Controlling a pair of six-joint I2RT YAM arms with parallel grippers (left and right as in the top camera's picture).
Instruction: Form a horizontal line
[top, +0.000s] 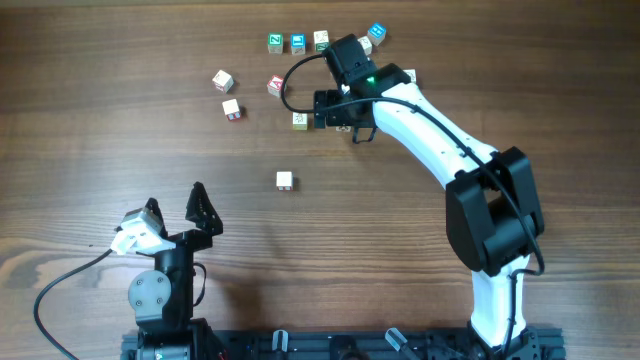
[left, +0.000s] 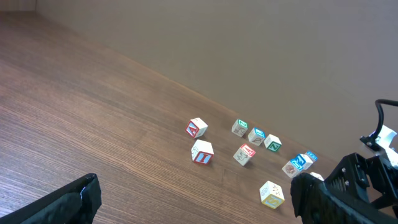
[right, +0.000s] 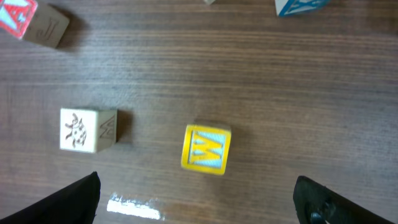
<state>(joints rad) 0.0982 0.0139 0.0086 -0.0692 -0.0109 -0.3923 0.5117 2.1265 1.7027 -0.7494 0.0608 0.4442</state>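
Note:
My right gripper (top: 335, 112) is open over the far middle of the table. In the right wrist view, a yellow cube with a W (right: 206, 149) lies on the wood between and just ahead of its open fingers (right: 199, 202), untouched. A cream cube (right: 87, 130) sits to its left and also shows in the overhead view (top: 300, 120). In the overhead view the arm hides the yellow cube. A white cube (top: 285, 180) lies alone nearer the middle. My left gripper (top: 176, 205) is open and empty near the front left (left: 199, 208).
A green cube (top: 275, 42), a blue cube (top: 298, 42) and a cream cube (top: 321, 40) stand side by side at the far edge. Another blue cube (top: 377, 33) lies to the right. A red-marked cube (top: 275, 86) and two cream cubes (top: 222, 80) (top: 231, 109) lie to the left.

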